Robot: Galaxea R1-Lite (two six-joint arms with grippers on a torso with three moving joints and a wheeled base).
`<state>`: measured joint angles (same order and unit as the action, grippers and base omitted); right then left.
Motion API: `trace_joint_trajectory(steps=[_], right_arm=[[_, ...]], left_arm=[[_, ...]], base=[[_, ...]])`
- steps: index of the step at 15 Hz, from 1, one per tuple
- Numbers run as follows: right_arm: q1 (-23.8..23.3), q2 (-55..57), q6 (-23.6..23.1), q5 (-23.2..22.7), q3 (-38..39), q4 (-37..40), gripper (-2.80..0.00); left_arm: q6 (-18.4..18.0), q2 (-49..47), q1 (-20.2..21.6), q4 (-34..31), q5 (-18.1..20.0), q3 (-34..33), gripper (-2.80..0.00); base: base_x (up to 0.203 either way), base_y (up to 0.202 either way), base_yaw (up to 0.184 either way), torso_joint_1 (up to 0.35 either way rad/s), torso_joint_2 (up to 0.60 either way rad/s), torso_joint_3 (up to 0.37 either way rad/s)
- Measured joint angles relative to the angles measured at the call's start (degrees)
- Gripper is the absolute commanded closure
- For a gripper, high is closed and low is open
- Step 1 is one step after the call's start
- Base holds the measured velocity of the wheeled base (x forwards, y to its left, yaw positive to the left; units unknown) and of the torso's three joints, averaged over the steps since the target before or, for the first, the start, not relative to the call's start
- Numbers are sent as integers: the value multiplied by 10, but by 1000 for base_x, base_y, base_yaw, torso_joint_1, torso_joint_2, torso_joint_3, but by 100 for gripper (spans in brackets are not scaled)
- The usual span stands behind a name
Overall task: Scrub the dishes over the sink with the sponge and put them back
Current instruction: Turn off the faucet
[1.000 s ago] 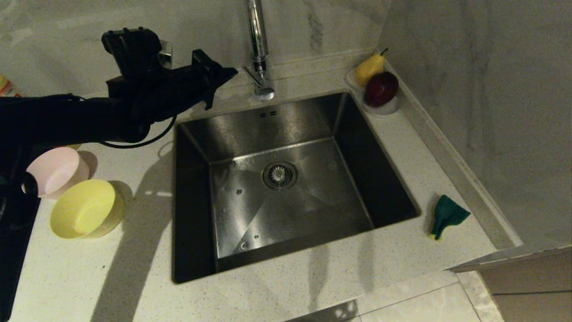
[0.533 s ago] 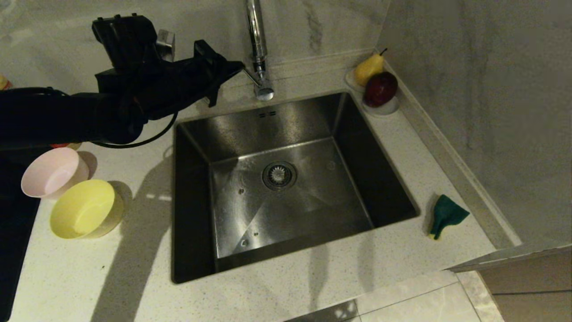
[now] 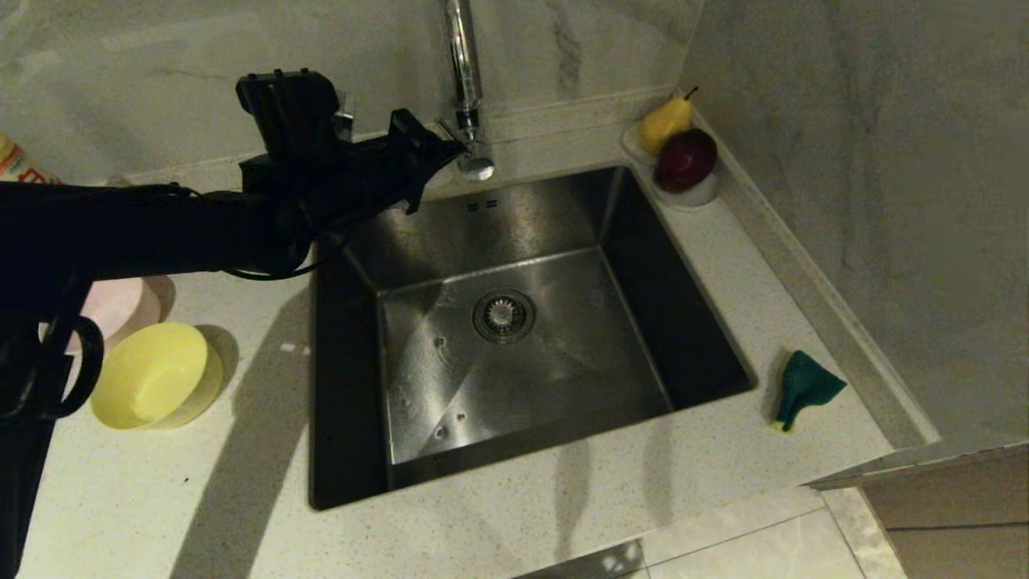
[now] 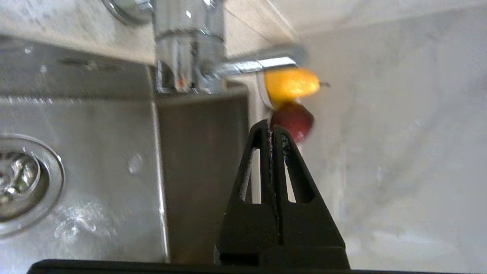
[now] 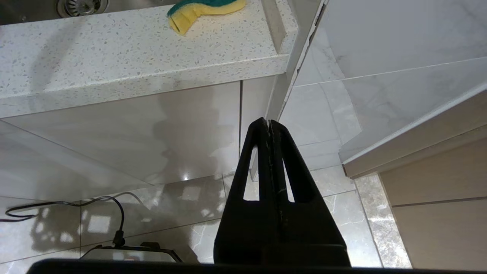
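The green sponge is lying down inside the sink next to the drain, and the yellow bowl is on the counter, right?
Not quite. The sponge is not in the sink; it lies on the counter beside the sink's right edge, as the head view shows. Nothing lies by the drain. The yellow bowl is on the counter, as you said.
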<state>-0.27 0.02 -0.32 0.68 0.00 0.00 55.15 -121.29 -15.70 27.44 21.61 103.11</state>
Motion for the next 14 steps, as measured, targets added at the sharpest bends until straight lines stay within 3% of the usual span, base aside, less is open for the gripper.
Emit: trace_joint_trajectory(steps=[10,14], right_arm=[[0,0,0,0,0,0,0],[0,0,0,0,0,0,0]], left_arm=[[-20,-45,19,-18,-28,70,0],[-22,-32,23,-28,-28,57,0]], base=[[0,0,0,0,0,0],[0,0,0,0,0,0]])
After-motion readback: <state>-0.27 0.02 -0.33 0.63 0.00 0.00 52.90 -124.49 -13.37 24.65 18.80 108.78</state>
